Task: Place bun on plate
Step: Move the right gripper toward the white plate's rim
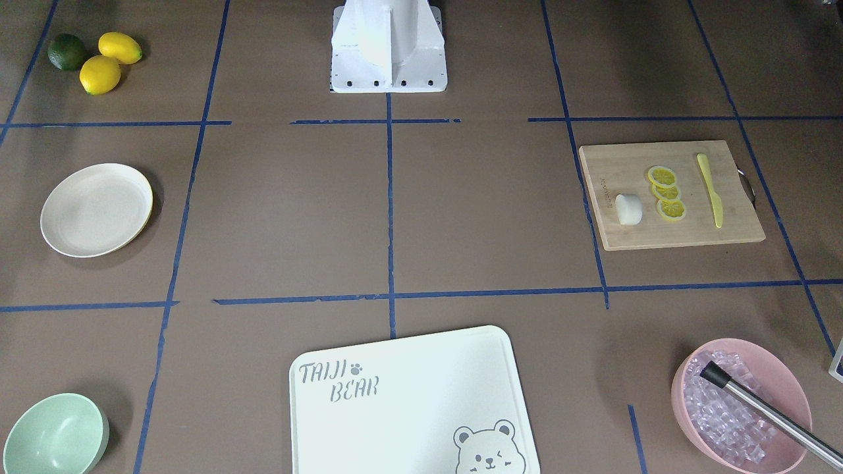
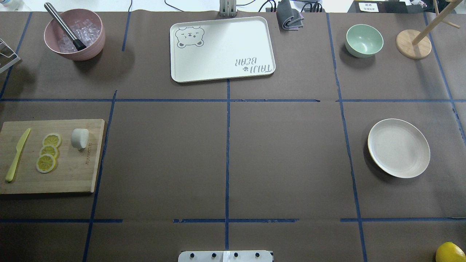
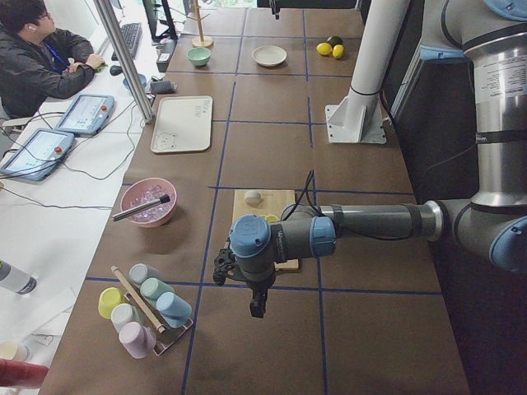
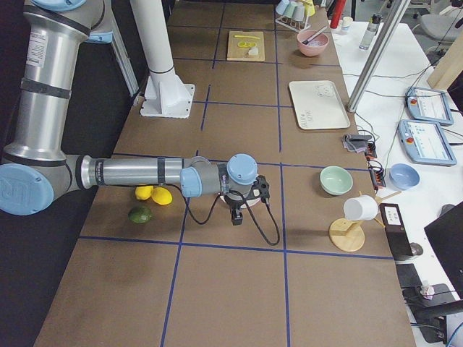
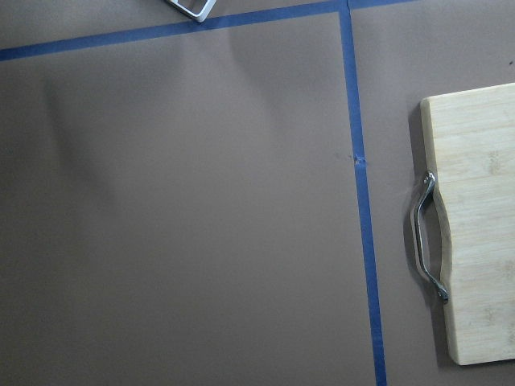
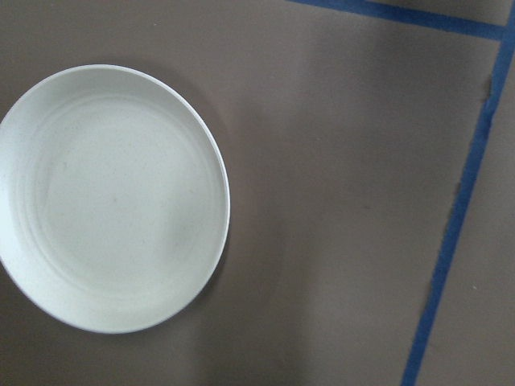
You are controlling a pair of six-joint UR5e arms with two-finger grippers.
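The bun (image 1: 629, 209) (image 2: 79, 138) is a small white lump lying on a wooden cutting board (image 1: 698, 230) beside three lemon slices (image 2: 48, 152). The plate (image 1: 96, 209) (image 2: 398, 147) is bare on the opposite side of the table and fills the left of the right wrist view (image 6: 109, 197). My left gripper (image 3: 258, 311) hangs over the table just off the board's handle end. My right gripper (image 4: 236, 217) hovers near the plate. Both grippers show only in the side views, so I cannot tell whether they are open or shut.
A yellow knife (image 2: 16, 154) lies on the board. A pink bowl (image 2: 74, 34) holds ice and a metal tool. A white tray (image 2: 222, 49), a mint-green bowl (image 2: 364, 40), a wooden stand (image 2: 413, 43), and lemons and a lime (image 1: 99, 59) also sit on the table. A person (image 3: 37, 58) sits at the far side.
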